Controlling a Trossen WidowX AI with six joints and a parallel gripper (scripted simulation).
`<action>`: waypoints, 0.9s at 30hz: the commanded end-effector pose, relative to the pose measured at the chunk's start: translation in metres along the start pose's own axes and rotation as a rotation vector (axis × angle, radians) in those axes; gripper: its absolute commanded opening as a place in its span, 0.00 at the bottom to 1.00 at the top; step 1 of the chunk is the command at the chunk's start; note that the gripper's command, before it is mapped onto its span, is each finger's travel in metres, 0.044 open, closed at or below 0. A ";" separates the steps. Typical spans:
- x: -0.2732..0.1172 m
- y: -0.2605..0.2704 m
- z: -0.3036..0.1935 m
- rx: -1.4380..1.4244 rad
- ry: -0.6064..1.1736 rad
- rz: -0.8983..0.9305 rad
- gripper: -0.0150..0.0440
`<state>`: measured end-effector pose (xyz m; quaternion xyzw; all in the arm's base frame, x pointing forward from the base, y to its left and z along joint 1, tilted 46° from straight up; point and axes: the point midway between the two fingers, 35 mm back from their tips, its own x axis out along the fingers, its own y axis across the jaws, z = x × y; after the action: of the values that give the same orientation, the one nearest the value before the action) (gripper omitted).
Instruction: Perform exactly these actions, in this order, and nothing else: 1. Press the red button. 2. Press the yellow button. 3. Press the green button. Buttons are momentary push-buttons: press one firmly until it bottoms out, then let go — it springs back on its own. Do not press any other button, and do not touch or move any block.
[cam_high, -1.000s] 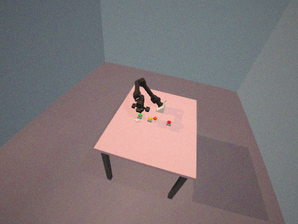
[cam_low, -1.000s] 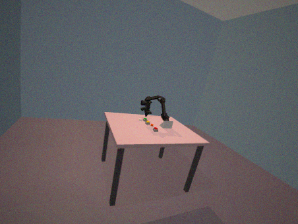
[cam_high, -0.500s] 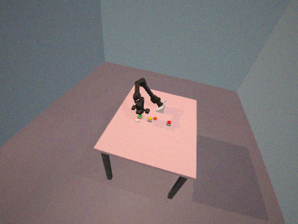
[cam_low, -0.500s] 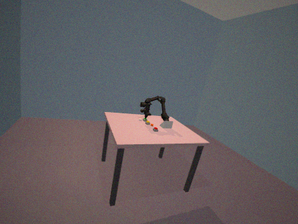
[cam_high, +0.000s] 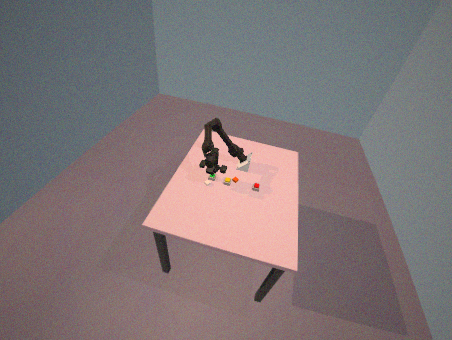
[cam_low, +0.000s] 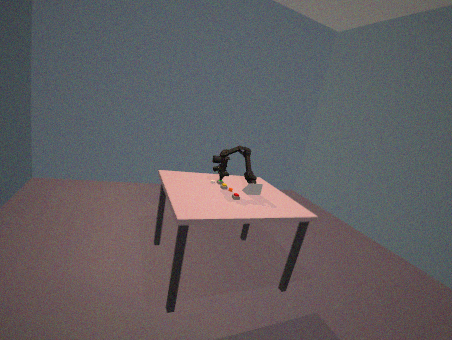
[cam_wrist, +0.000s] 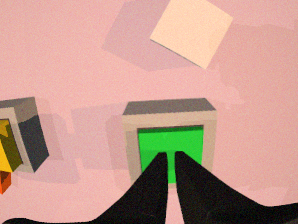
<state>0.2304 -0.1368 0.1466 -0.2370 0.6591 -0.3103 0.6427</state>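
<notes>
My gripper (cam_wrist: 170, 159) is shut and empty, pointing down with its fingertips over the green button (cam_high: 212, 177) (cam_low: 220, 182) (cam_wrist: 170, 140). In the wrist view the tips overlap the green cap and seem to touch it. The cap looks sunk down into its grey housing; its near edge is hidden behind the fingers. The yellow button (cam_high: 227, 180) (cam_low: 224, 186) (cam_wrist: 5, 152) stands beside it, partly cut off at the wrist view's left edge, its cap raised. The red button (cam_high: 256, 185) (cam_low: 236, 195) stands farther along the row, away from the gripper, and is outside the wrist view.
A cream block (cam_high: 208, 183) (cam_low: 213, 181) (cam_wrist: 192, 32) lies close beyond the green button. An orange block (cam_high: 235, 179) (cam_low: 230, 189) (cam_wrist: 5, 183) lies beside the yellow button. A grey wedge-shaped panel (cam_high: 245, 165) (cam_low: 254, 189) stands near the arm's base on the pink table (cam_high: 210, 215) (cam_low: 200, 205).
</notes>
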 end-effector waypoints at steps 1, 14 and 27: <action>0.000 -0.001 0.000 -0.004 0.001 -0.005 0.29; -0.036 0.004 0.003 -0.006 -0.002 0.001 0.38; -0.085 0.174 0.061 -0.031 -0.028 0.091 0.93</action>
<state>0.3017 -0.0070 0.1119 -0.2238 0.6589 -0.2740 0.6638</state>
